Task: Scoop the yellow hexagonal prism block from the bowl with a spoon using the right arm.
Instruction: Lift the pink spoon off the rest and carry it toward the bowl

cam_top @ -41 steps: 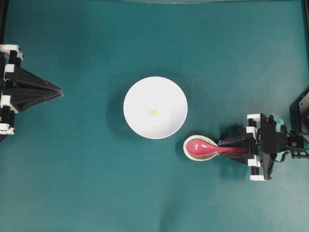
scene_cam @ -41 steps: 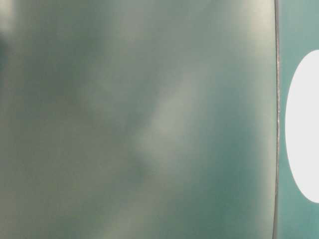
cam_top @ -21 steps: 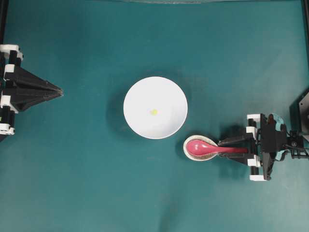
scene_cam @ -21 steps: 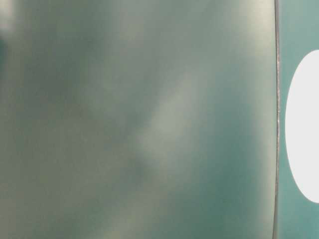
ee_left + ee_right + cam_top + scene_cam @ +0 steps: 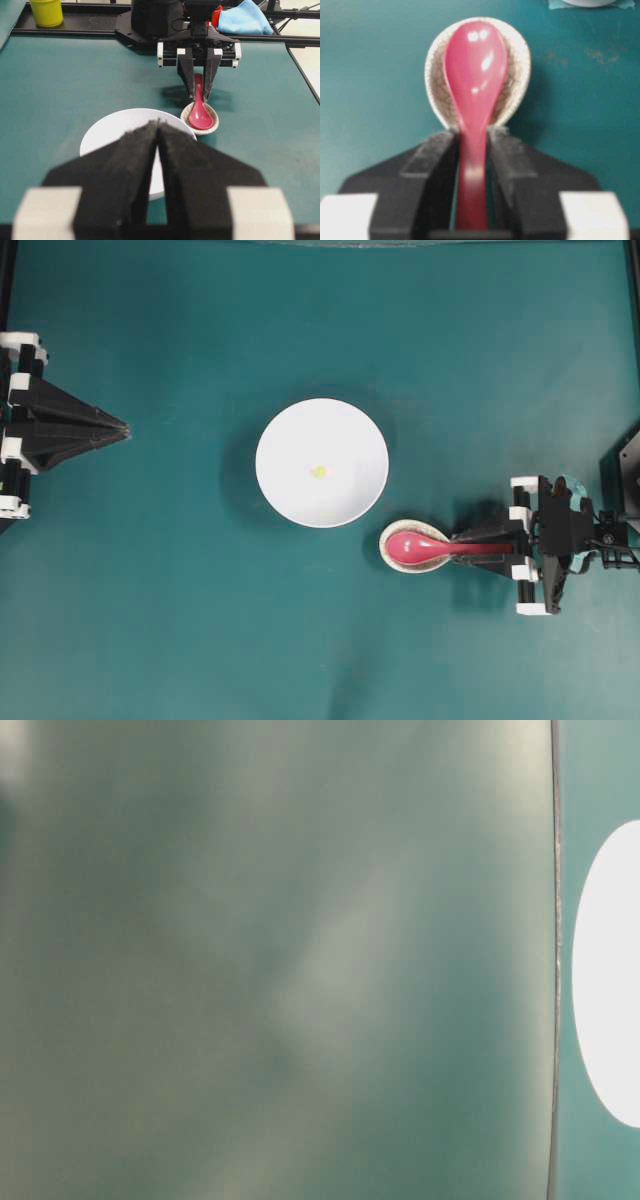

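Note:
The white bowl (image 5: pixel 275 430) sits mid-table with the tiny yellow block (image 5: pixel 318 472) near its centre. To its lower right the pink-red spoon (image 5: pixel 412 544) lies with its scoop in a speckled beige rest (image 5: pixel 384 540) and its handle pointing right. My right gripper (image 5: pixel 462 543) straddles that handle. In the right wrist view its fingertips press both sides of the spoon (image 5: pixel 476 65) at the neck, with thin slivers of table showing farther back. My left gripper (image 5: pixel 126 428) is shut and empty at the far left. In the left wrist view its fingers (image 5: pixel 135 165) hide the block.
A yellow cup (image 5: pixel 46 11) and a blue cloth (image 5: pixel 242 19) sit beyond the table's far rail behind the right arm. The table-level view is mostly a blurred grey-green surface, with a white oval (image 5: pixel 610 970) at the right edge.
The right gripper's fingers have drawn in slightly around the spoon handle. The spoon, the bowl, the block and the left arm have not moved.

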